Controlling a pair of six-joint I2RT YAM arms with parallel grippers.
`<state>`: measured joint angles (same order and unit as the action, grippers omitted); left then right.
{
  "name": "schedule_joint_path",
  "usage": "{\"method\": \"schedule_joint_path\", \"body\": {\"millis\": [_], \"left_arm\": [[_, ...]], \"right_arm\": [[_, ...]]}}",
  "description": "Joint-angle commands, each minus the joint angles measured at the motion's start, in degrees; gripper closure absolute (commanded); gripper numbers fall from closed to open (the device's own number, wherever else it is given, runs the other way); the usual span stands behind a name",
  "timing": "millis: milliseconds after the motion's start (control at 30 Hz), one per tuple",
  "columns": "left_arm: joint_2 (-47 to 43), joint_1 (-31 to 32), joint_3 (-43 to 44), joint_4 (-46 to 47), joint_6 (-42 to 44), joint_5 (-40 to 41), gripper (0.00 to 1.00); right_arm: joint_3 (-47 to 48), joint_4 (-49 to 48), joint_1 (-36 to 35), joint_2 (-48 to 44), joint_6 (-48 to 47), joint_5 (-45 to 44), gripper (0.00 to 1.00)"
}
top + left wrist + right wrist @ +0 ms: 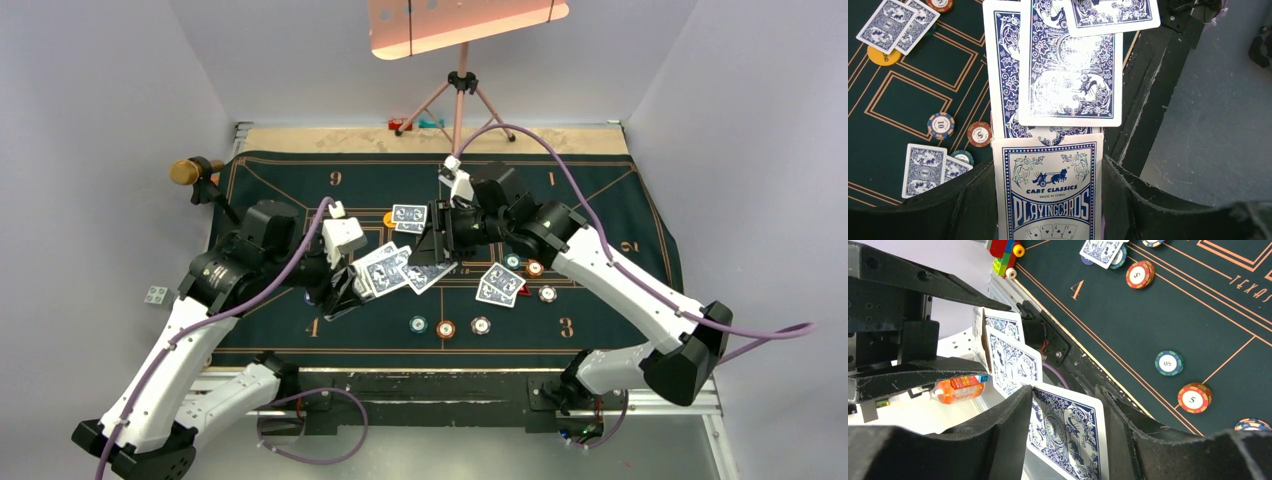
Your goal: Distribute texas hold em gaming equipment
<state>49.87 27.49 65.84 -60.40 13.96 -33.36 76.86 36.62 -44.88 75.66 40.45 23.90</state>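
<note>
My left gripper (1048, 165) is shut on a blue-and-white card box (1048, 200), gripping it by its sides. Blue-backed playing cards (1068, 65) fan out of its top. In the top view this gripper (350, 285) holds the fan (383, 268) over the mat's left middle. My right gripper (440, 250) faces it. In the right wrist view its jaws (1065, 390) stand apart with one blue-backed card (1070, 435) slanting between them, touching the left finger (1013, 420). Card pairs (410, 218) (501, 285) and chips (445, 328) lie on the mat.
The dark green mat (600, 190) covers the table. Chips (941, 125) (979, 134), a yellow disc (883, 56) and card pairs (924, 170) lie below the left gripper. Toy bricks (1005, 255) and an orange bottle (958, 388) sit off the mat. A tripod (460, 100) stands at the back.
</note>
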Motion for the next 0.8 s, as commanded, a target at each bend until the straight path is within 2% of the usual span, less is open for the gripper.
{"method": "schedule_joint_path", "body": {"millis": [0,233,367,567,767], "left_arm": [[-0.2,-0.2,1.0,2.9,-2.0,-1.3,0.85],[1.0,-0.3,0.9,3.1,-4.3,-4.1,0.86],[2.6,-0.3,0.5,2.5,-4.2,-4.6,0.88],[3.0,-0.2,0.4,2.9,-3.9,-3.7,0.92],[2.6,-0.3,0.9,2.5,-3.6,-2.7,0.93]], "right_arm": [[3.3,-0.6,0.9,2.1,1.6,2.4,0.49],[6.5,-0.4,2.2,6.3,4.1,2.9,0.64],[9.3,0.1,2.5,7.3,4.2,1.5,0.67],[10.4,-0.1,2.4,7.8,3.4,2.0,0.67],[9.5,1.1,2.4,7.3,1.5,1.1,0.59]]}}
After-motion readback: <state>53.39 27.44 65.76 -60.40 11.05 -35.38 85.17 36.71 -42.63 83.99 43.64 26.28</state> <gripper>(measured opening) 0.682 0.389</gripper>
